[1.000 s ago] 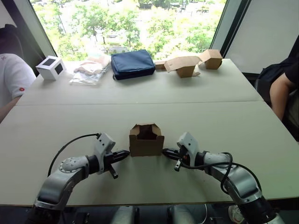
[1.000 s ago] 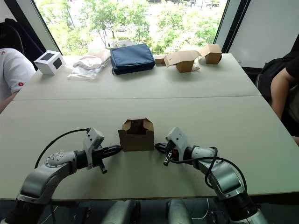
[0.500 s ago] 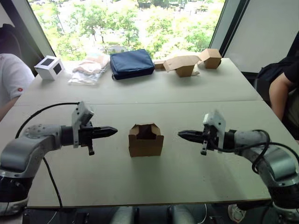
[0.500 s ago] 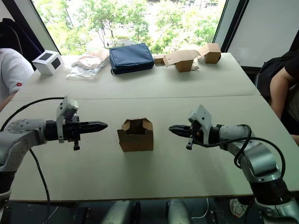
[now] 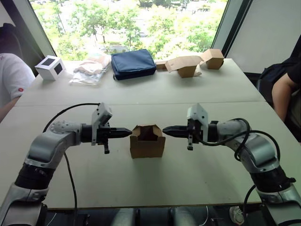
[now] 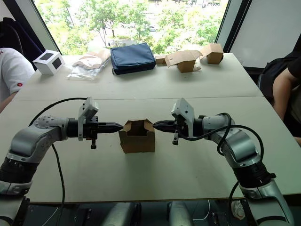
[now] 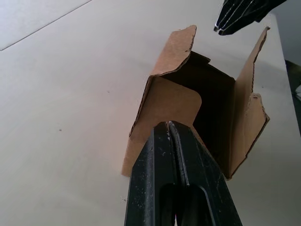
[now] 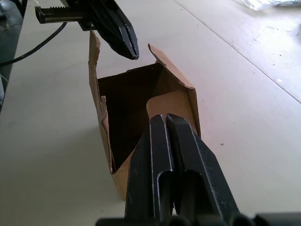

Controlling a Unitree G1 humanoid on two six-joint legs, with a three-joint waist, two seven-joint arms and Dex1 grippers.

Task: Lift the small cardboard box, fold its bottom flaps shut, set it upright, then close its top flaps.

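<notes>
Both arms are closing back in on the small cardboard box point(image 5: 147, 141) after swinging wide half a second ago; a second ago they were low beside its base, and now they are arriving higher, at rim level. Judging from that, the robot is working on the top flaps point(image 6: 137, 126), which would put the box already upright with its bottom done.

The box is sitting on the table point(image 5: 197, 94) at centre, mouth up, front flap standing up, side flaps standing.

Left gripper point(image 5: 128, 133), fingers pressed together and holding nothing, is pointing in from the box's 9 o'clock side, tip just at the left flap. Right gripper point(image 5: 166, 129), likewise pinched shut and empty, is pointing in from 3 o'clock, tip just beside the right flap. Contact is hard to confirm on either side.

Left wrist view: fingers point(image 7: 176, 155) are lining up on the near flap, with the opposite gripper's tip beyond the far rim.

Likely next: pushing both side flaps inward.
</notes>
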